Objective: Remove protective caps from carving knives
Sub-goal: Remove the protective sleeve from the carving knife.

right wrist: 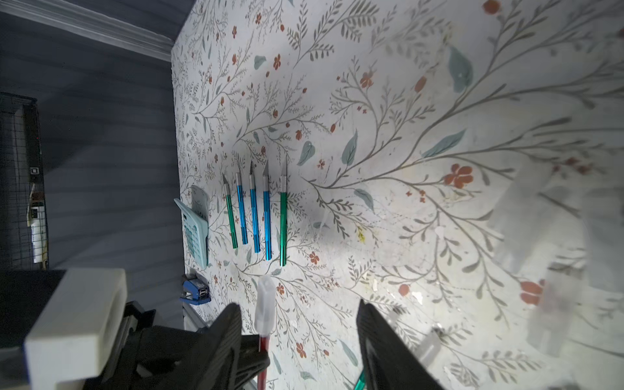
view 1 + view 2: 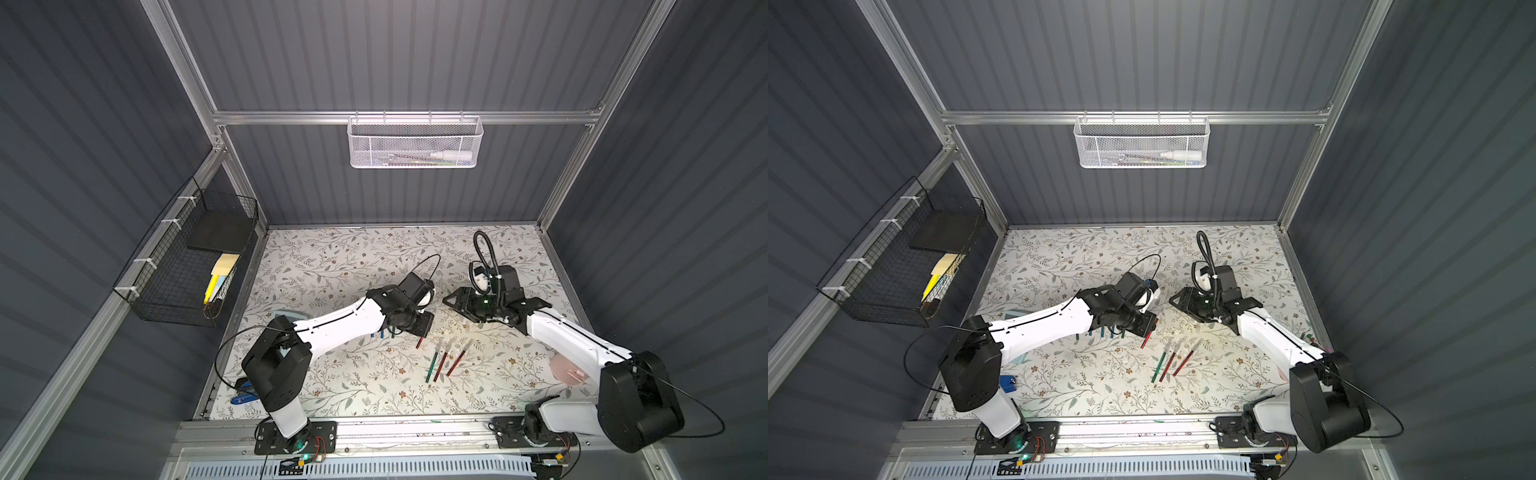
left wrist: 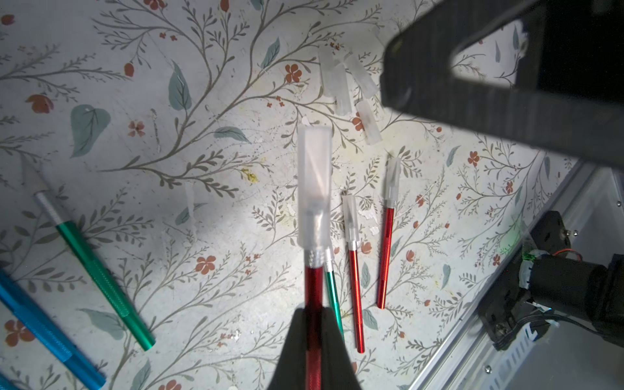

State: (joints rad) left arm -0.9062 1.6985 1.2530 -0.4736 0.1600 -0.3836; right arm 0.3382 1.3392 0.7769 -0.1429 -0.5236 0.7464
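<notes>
My left gripper (image 3: 312,315) is shut on the handle of a red carving knife (image 3: 313,287), held above the table. Its whitish protective cap (image 3: 314,185) is still on the tip. My right gripper (image 1: 299,320) is open. That cap (image 1: 265,304) shows between its fingers, close to one finger and untouched. Both grippers meet mid-table in a top view, left gripper (image 2: 422,326) and right gripper (image 2: 451,301). Three capped knives (image 2: 442,365) lie just in front. Several loose caps (image 3: 337,81) lie beside them. Several uncapped blue and green knives (image 1: 254,216) lie in a row on the left.
A light blue calculator (image 1: 196,229) and a small blue stapler (image 1: 196,293) lie by the left table edge. A pink disc (image 2: 567,368) sits under my right arm. On the walls hang a white mesh basket (image 2: 415,141) and a black wire basket (image 2: 187,266).
</notes>
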